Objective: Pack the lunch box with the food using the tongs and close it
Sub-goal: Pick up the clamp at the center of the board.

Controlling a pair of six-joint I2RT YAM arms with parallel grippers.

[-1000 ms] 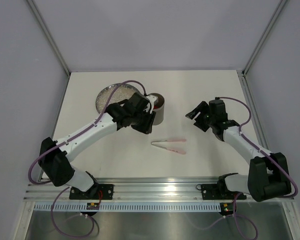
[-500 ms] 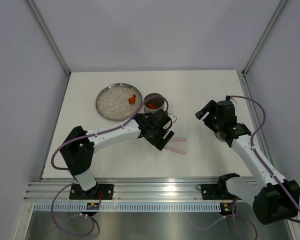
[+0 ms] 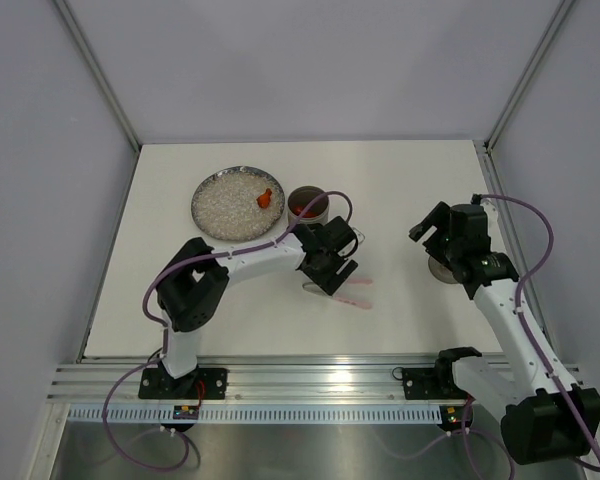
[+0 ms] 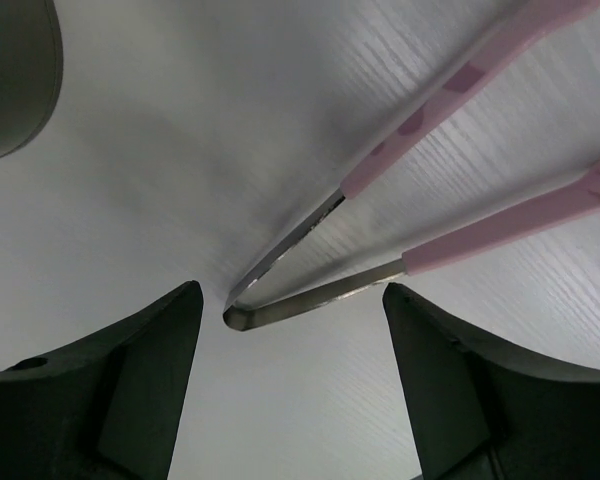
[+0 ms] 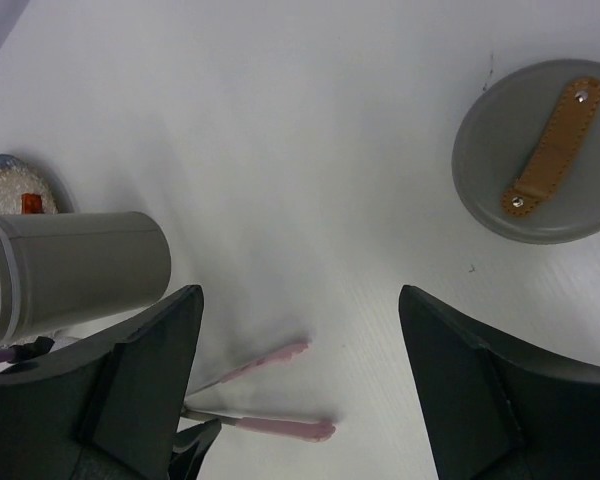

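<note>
Just in front of the tall grey matte cylindrical lunch box (image 3: 308, 206), our left gripper (image 4: 290, 296), newly spread apart, now hovers over the joined end of the slim pale pink tongs (image 4: 420, 128), so we judge grasping comes next; our right gripper (image 5: 300, 295) gapes empty.

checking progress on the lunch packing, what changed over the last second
The left pincer left the lunch box and came toward the near edge, now open astride the joined end of the tongs, not gripping them. The right pincer, open, swung right, near the lid. The plate, lunch box and tongs stayed put.
</note>
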